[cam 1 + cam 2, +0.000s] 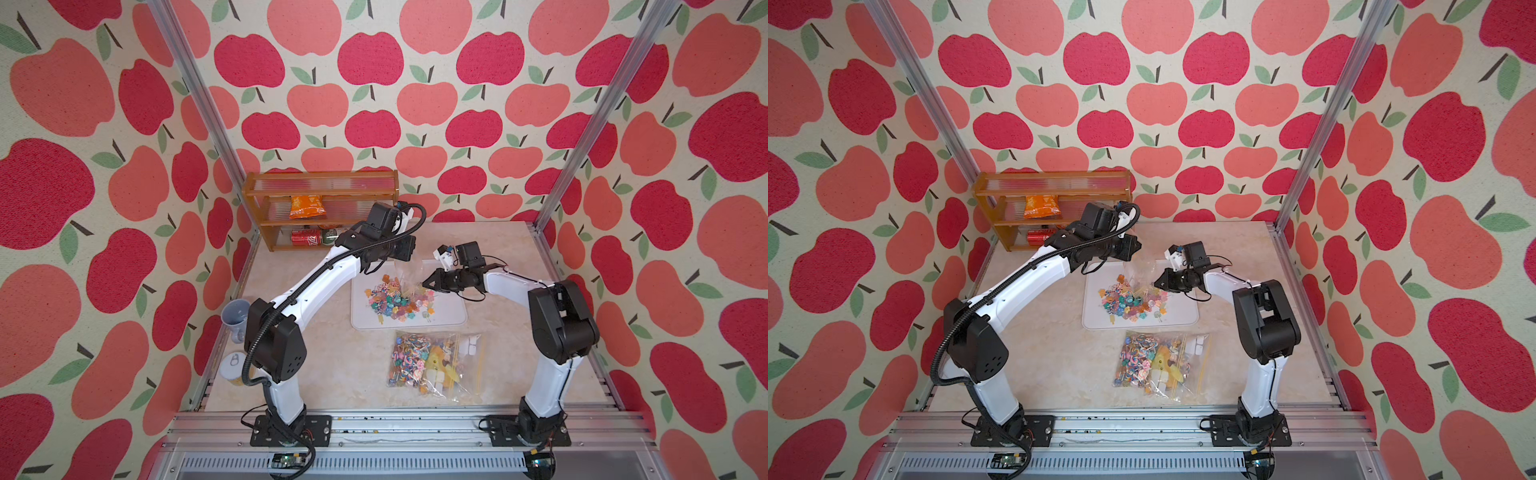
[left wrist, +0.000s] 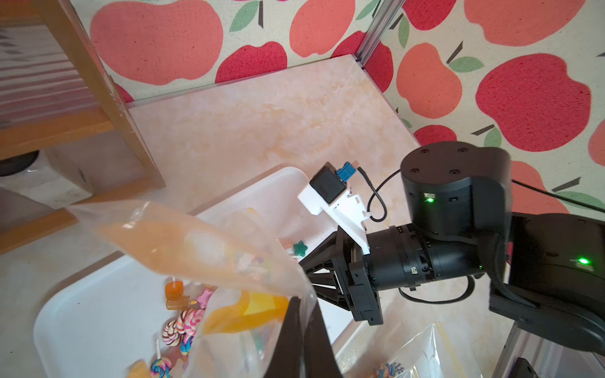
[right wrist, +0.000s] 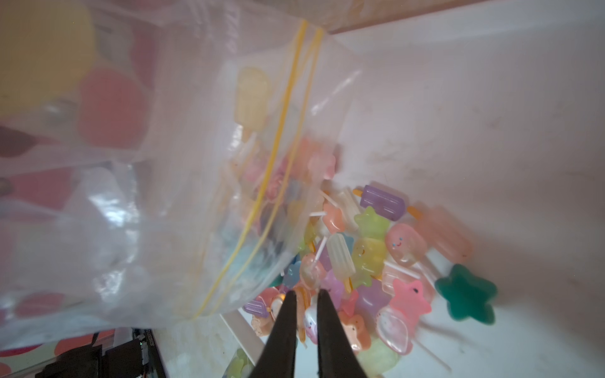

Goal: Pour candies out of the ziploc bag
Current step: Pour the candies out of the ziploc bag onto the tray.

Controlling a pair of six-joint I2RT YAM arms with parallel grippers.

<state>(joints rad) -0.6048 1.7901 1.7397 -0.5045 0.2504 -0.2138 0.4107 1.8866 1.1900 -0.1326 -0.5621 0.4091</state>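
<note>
**Inspector:** Location of the candies (image 1: 397,301)?

**Assessor:** Most lie heaped on the white tray (image 1: 451,318) at mid-table. A few show through the film of the ziploc bag (image 3: 147,196), which hangs over the middle of the tray's far half with its yellow zip lines low above the heap.

**Inspector:** Handling properties?

**Assessor:** In my judgement the bag is thin, limp, slippery and very light. It is best pinched at the end away from the zip so the mouth hangs down. The sweets look small and hard — likely to scatter.

**Inspector:** Tools?

**Assessor:** The left gripper (image 2: 302,314) is clamped on a fold of the bag and carries it. The right gripper (image 3: 306,294) sits at the bag's right — jaws parted by a narrow slit, nothing between them, tips just over the heap.
</note>
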